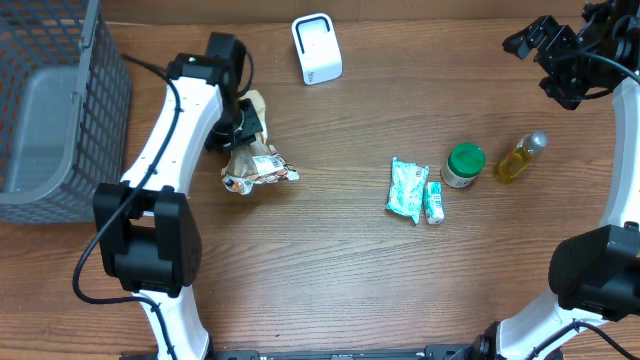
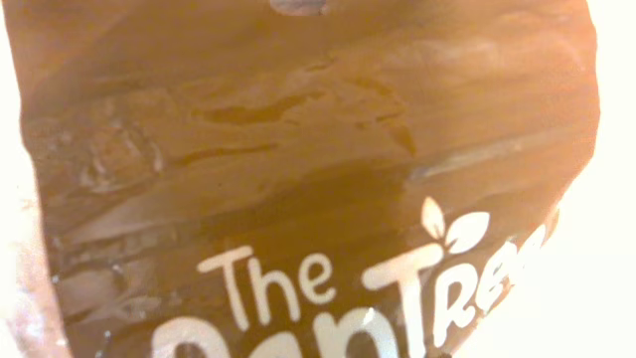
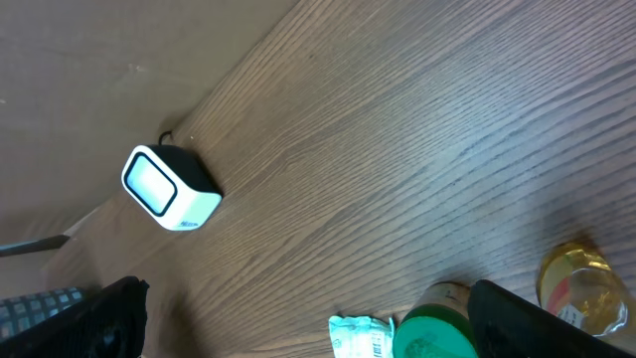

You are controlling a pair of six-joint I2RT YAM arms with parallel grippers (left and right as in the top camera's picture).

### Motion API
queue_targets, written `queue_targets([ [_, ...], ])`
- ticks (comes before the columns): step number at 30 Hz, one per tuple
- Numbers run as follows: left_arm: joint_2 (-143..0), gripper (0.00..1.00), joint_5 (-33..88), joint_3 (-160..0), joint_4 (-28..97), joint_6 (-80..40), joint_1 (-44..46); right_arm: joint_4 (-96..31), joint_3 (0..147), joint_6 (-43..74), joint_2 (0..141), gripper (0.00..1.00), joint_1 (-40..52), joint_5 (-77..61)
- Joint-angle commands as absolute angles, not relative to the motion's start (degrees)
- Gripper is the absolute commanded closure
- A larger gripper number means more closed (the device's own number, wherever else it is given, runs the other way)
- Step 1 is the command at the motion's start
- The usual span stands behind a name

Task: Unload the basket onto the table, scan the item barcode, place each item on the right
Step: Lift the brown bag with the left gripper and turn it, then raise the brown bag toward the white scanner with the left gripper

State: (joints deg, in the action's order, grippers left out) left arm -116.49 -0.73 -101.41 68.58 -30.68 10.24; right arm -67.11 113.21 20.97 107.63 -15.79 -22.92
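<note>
- Gripping the crumpled snack bag [image 1: 255, 165], the left end effector [image 1: 240, 125] is clenched on its top, probably for lifting.
- The bag sits left of the barcode scanner [image 1: 317, 48], not yet facing it.
- The right end effector [image 3: 303, 290] hangs released, well right of the scanner.

This looks like a robot lab bench laid out as a shop checkout. A left arm [image 1: 180, 120] and a right arm [image 1: 625, 180], 2 in all, stand at a wooden table [image 1: 330, 270]. A small white scanner [image 1: 317, 48] sits at the far edge and a grey mesh basket [image 1: 100, 80] at one end. Packaged groceries lie about: a crumpled bag [image 1: 255, 168], 2 teal packets [image 1: 407, 189], a green-lidded jar [image 1: 464, 165] and a bottle [image 1: 520, 158] of yellow liquid.
</note>
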Motion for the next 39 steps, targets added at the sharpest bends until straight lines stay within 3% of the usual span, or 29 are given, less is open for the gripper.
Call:
queue_targets([
  [1, -114.5, 0.96, -5.6, -103.0, 68.5, -22.8, 13.2, -67.0, 114.4, 20.6, 106.8, 0.0, -15.8, -22.5],
  [7, -110.3, 0.96, -23.1, -103.0, 66.9, -22.7, 20.0, -67.0, 114.4, 20.6, 106.8, 0.0, -15.8, -22.5],
  [13, -108.3, 0.95, -30.3, -103.0, 64.4, -22.6, 23.7, -67.0, 114.4, 20.6, 106.8, 0.0, -15.8, -22.5],
  [28, -108.3, 0.96, -13.3, -103.0, 65.3, -14.5, 24.0, -67.0, 114.4, 20.6, 106.8, 0.0, -15.8, -22.5],
  [39, -108.3, 0.96, -12.0, -103.0, 66.1, -14.6, 24.0, -67.0, 114.4, 20.6, 106.8, 0.0, -15.8, -22.5],
])
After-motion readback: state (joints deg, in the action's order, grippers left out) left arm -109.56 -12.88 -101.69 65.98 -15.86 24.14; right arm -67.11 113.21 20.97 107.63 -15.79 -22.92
